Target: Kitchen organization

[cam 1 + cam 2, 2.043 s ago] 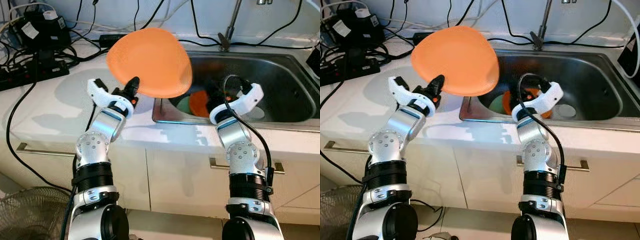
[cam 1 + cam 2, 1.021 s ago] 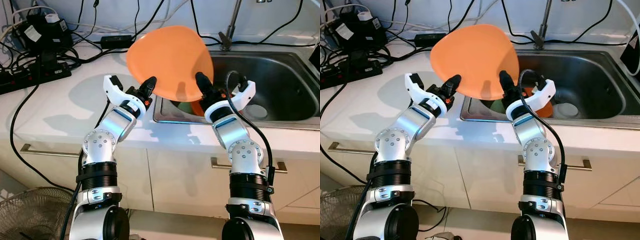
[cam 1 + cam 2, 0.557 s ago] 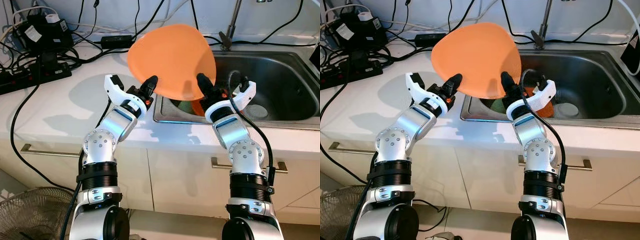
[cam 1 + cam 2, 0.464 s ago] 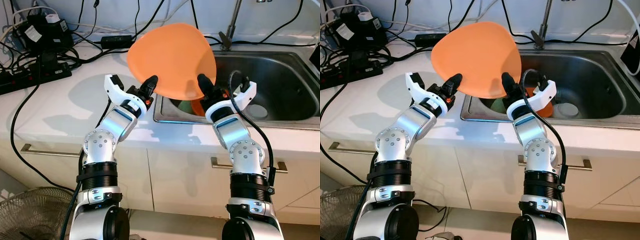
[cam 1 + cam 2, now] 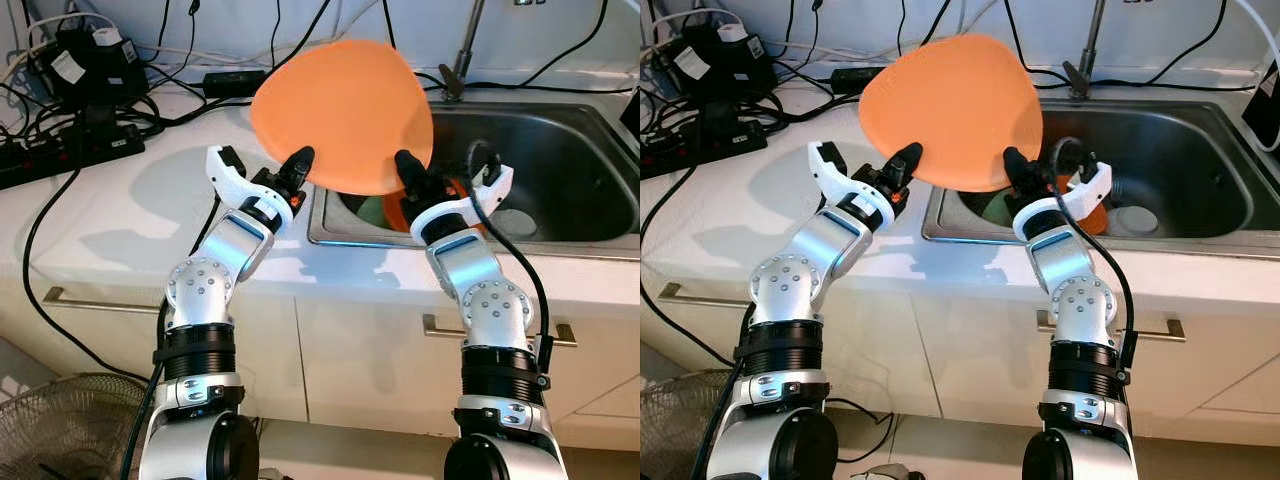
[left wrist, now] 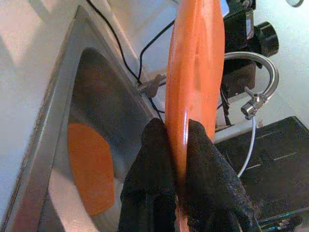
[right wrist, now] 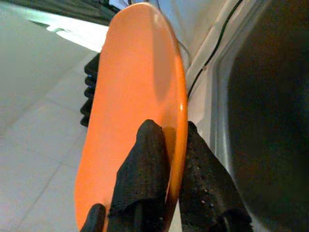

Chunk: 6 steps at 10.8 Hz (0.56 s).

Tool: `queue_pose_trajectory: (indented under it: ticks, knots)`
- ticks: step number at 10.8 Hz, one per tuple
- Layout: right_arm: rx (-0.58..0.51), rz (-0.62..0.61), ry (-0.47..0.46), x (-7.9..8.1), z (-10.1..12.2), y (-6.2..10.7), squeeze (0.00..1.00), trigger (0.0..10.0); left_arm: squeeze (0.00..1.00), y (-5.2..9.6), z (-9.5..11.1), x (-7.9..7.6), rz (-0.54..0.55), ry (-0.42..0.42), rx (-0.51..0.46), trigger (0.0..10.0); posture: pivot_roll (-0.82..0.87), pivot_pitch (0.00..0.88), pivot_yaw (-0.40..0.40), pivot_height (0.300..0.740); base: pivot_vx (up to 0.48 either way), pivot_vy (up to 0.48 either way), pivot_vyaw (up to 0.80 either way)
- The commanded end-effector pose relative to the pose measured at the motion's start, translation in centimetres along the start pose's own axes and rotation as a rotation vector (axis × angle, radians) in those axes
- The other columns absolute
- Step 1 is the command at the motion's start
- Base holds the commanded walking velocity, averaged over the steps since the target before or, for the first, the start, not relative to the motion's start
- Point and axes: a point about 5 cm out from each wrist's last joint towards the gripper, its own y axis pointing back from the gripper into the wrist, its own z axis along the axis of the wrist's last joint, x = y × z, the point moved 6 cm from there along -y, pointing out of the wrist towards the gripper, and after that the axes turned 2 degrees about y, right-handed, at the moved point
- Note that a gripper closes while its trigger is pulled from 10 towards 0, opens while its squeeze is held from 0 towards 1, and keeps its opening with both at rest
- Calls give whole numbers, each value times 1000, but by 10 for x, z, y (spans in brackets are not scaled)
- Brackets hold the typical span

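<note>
One white countertop [image 5: 110,215] spans the frame's left half, its upper left crowded with black cables and power bricks [image 5: 75,70]. One steel sink [image 5: 560,170] fills the upper right; inside lie what appear to be two dishes, one orange [image 5: 395,212] and one green [image 5: 368,208], partly hidden. One large orange plate [image 5: 345,115] is held tilted above the sink's left rim at upper centre. Left gripper [image 5: 297,170] clamps its lower left edge; right gripper [image 5: 408,172] clamps its lower right edge.
</note>
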Motion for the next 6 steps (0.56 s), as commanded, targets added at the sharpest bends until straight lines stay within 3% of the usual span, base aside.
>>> queue_pose_trajectory:
  ticks: [1,2,6]
  knots:
    - [36,57,-41,19,-19,-3,0,0,0,-4,-15,-11,-29,-31,29,10000,120,0,67,740,0,0,0]
    - [36,55,-49,19,-19,-3,0,0,1000,-4,-18,-10,-25,-64,40,10000,122,0,66,740,0,0,0]
    - [5,40,-99,17,-13,-5,0,0,1000,1,-27,-12,-40,-111,86,10000,127,0,69,740,0,0,0]
